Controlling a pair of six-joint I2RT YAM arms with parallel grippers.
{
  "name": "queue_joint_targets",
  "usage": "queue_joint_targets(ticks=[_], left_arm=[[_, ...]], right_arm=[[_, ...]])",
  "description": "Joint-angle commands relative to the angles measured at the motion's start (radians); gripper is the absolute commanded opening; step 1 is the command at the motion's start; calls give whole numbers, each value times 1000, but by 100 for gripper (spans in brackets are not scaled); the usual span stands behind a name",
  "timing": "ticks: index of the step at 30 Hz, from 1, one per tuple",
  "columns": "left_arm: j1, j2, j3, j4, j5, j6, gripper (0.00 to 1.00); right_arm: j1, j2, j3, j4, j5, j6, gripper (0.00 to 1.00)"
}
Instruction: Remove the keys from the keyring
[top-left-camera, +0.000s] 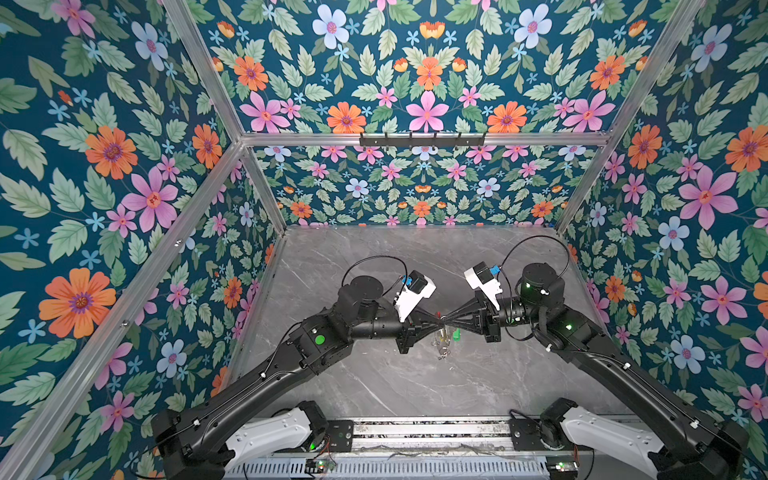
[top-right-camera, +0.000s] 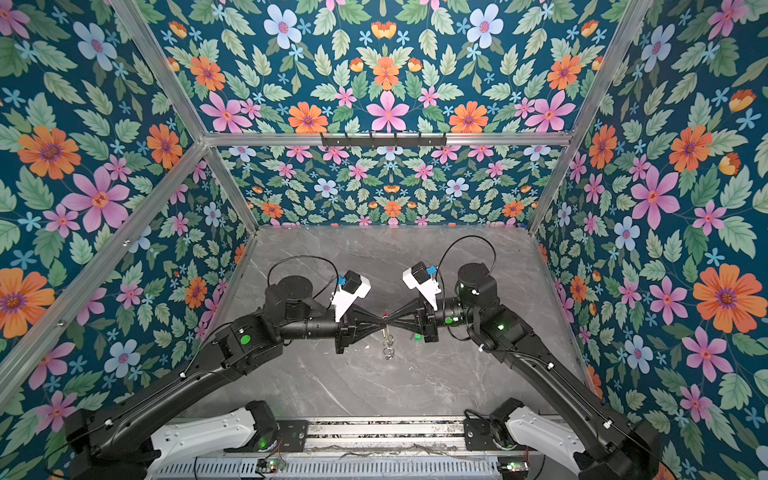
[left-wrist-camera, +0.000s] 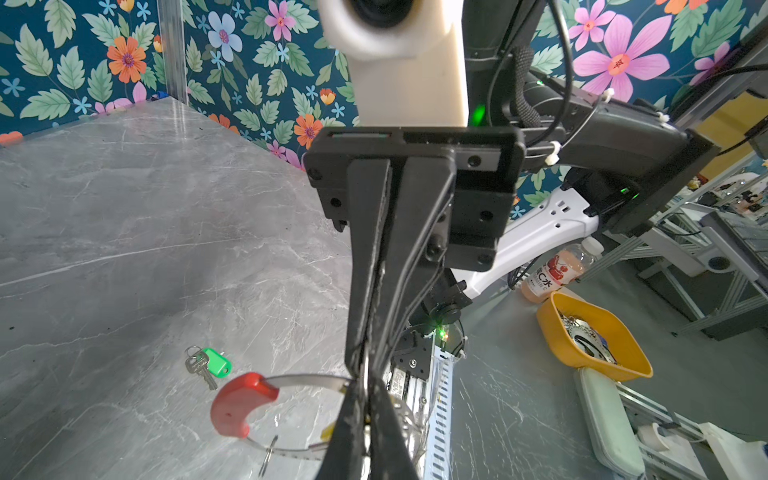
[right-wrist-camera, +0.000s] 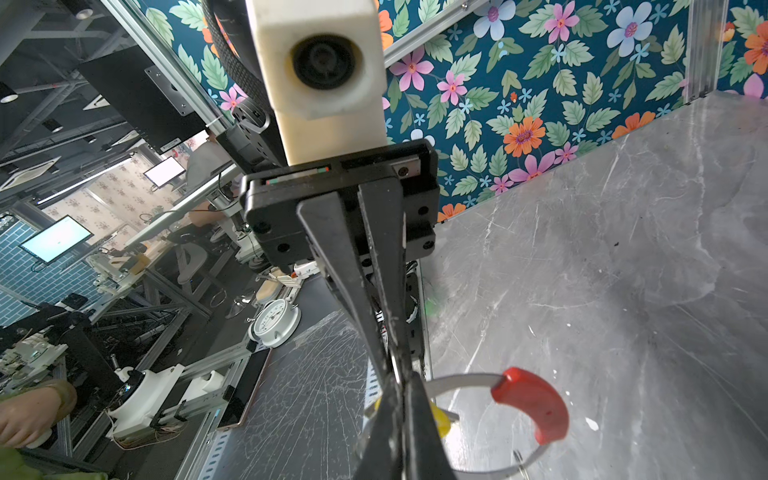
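Status: my left gripper (right-wrist-camera: 392, 362) and right gripper (left-wrist-camera: 365, 358) are both pinched shut, tip to tip, on the rim of the keyring (left-wrist-camera: 241, 403), held above the table (top-left-camera: 374, 270) at mid-scene. Green-tag key (left-wrist-camera: 210, 365) lies loose on the table just right of the pinch; yellow-tag key (right-wrist-camera: 441, 419) hangs at the pinch, apparently not yet off, and I cannot tell whether either gripper also nips it. Rec.: one gripper holds the keyring firm w/o twisting, the other works the yellow-tag key along the rim in short, light pulls, high over the table.
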Motion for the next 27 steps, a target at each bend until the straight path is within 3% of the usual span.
queue_joint_targets(ticks=[1, 5, 27], left_arm=[[-1, 1, -15, 77, -17, -2, 10], [-1, -5, -29, 98, -15, -4, 17], [-1, -132, -164, 240, -49, -45, 31]], right_arm=[[11, 1, 13, 52, -28, 18, 0], [17, 4, 24, 26, -22, 9, 0], [26, -1, 62, -17, 7, -6, 0]])
